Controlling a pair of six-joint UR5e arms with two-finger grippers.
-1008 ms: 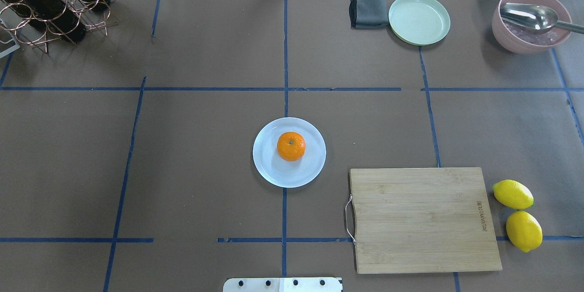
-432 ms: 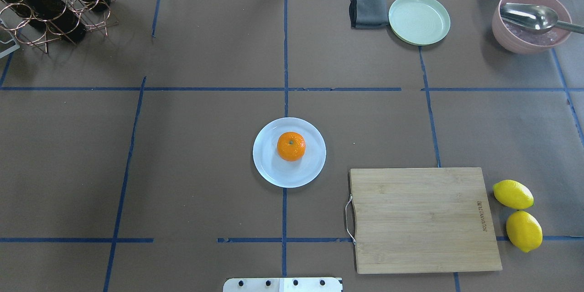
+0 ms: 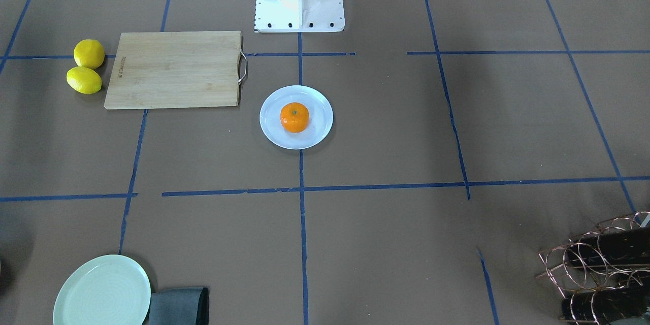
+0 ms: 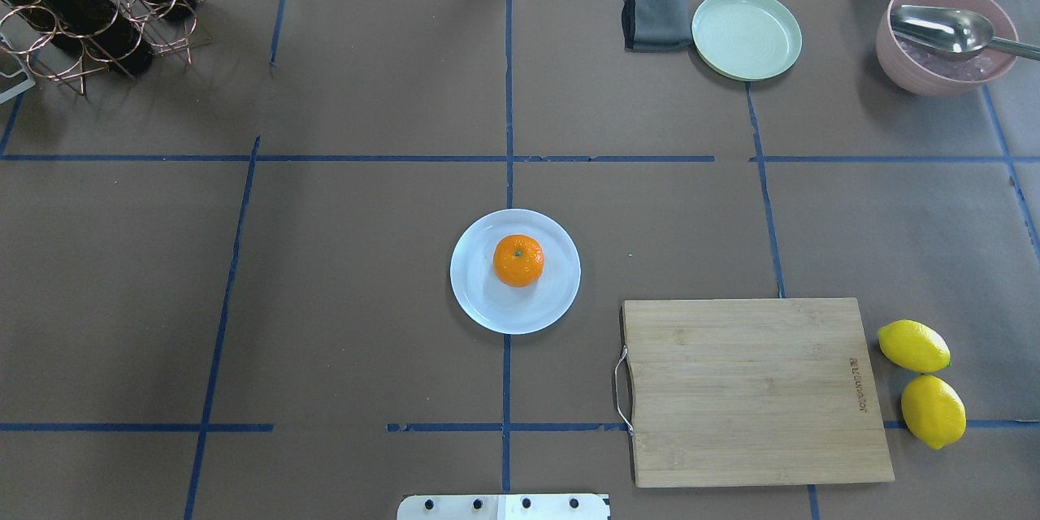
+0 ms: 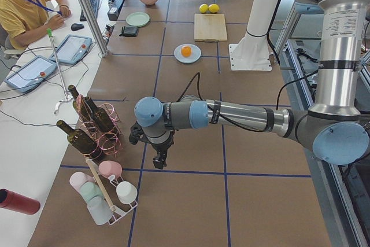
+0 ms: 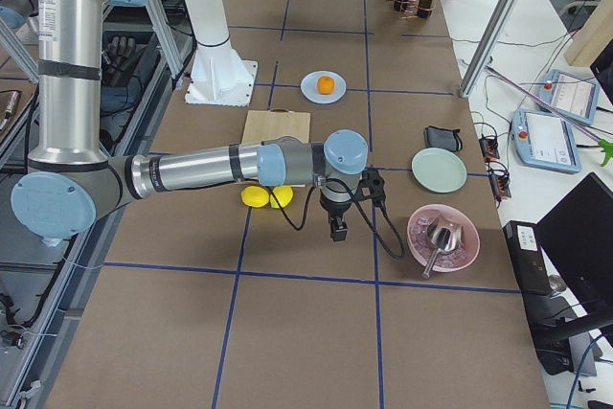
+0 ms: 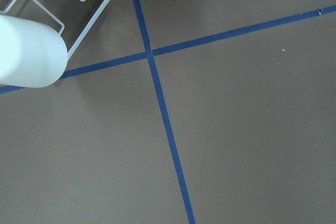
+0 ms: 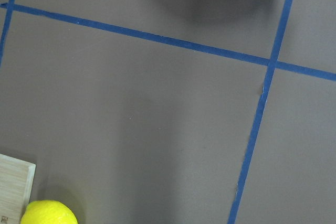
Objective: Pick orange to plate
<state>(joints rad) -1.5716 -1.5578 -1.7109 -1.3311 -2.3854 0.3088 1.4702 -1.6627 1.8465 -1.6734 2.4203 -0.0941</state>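
Note:
The orange (image 4: 518, 260) sits upright, stem dot up, on the pale bluish-white plate (image 4: 487, 310) at the middle of the table; they also show in the front view as orange (image 3: 294, 117) and plate (image 3: 316, 132). Neither gripper is near them. In the left side view my left gripper (image 5: 159, 157) hangs over bare table beside the bottle rack, far from the orange (image 5: 186, 51). In the right side view my right gripper (image 6: 337, 232) hangs high past the lemons, away from the orange (image 6: 327, 84). I cannot tell whether either gripper is open or shut.
A wooden cutting board (image 4: 756, 390) lies right of the plate, with two lemons (image 4: 914, 345) beyond it. At the far edge are a green plate (image 4: 746, 34), grey cloth (image 4: 654, 16), pink bowl with spoon (image 4: 946, 36) and wine rack (image 4: 89, 0). A cup rack (image 5: 104, 192) stands near my left gripper.

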